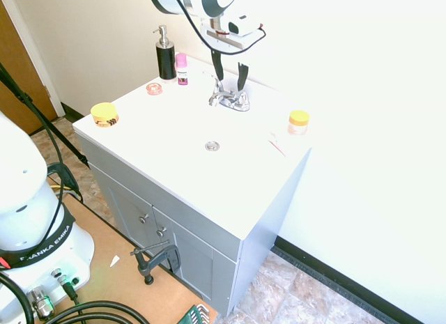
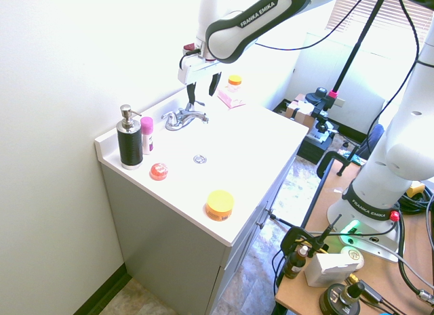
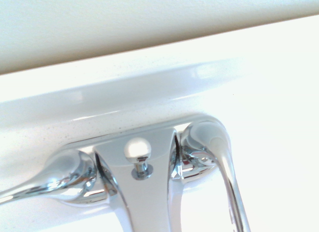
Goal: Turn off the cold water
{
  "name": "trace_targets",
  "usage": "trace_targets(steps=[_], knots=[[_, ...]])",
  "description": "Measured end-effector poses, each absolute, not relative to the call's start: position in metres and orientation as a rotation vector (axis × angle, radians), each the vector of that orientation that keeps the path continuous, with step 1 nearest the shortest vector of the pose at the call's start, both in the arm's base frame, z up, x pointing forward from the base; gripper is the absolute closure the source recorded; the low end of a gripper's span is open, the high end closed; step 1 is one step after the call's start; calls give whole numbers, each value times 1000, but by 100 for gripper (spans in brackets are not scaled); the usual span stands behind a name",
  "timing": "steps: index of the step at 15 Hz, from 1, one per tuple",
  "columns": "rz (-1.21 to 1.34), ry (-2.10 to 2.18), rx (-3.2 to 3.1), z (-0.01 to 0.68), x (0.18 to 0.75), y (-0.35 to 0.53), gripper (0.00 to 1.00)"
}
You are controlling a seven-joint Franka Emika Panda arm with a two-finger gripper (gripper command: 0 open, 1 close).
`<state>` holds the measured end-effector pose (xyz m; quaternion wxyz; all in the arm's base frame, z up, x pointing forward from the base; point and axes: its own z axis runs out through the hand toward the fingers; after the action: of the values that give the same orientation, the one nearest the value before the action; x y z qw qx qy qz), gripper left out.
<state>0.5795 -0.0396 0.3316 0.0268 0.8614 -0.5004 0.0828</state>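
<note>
The chrome two-handled faucet (image 1: 228, 97) stands at the back of the white vanity top (image 1: 174, 139). Its right-hand wing, the cold water lever (image 1: 242, 100), also shows in the second exterior view (image 2: 199, 114) and in the wrist view (image 3: 224, 162), where it points forward while the left lever (image 3: 50, 177) points sideways. I see no stream at the spout (image 3: 144, 197). My gripper (image 1: 230, 81) hangs open just above the faucet, its fingers straddling it without touching. From the other side the gripper (image 2: 203, 95) sits over the faucet (image 2: 184, 116).
A black soap dispenser (image 1: 165, 54) and a pink bottle (image 1: 182, 68) stand left of the faucet by the wall. A yellow-lidded jar (image 1: 298, 122) is to the right, a yellow tub (image 1: 104, 114) and a small red item (image 1: 154, 88) at the left. The drain (image 1: 212, 145) lies mid-basin.
</note>
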Motion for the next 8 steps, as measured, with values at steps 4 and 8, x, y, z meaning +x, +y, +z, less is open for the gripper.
trace_targets(steps=[4, 8], knots=[[227, -1555, 2617, 312, 581, -53, 0], [224, -1579, 2591, 304, 580, -68, 0]])
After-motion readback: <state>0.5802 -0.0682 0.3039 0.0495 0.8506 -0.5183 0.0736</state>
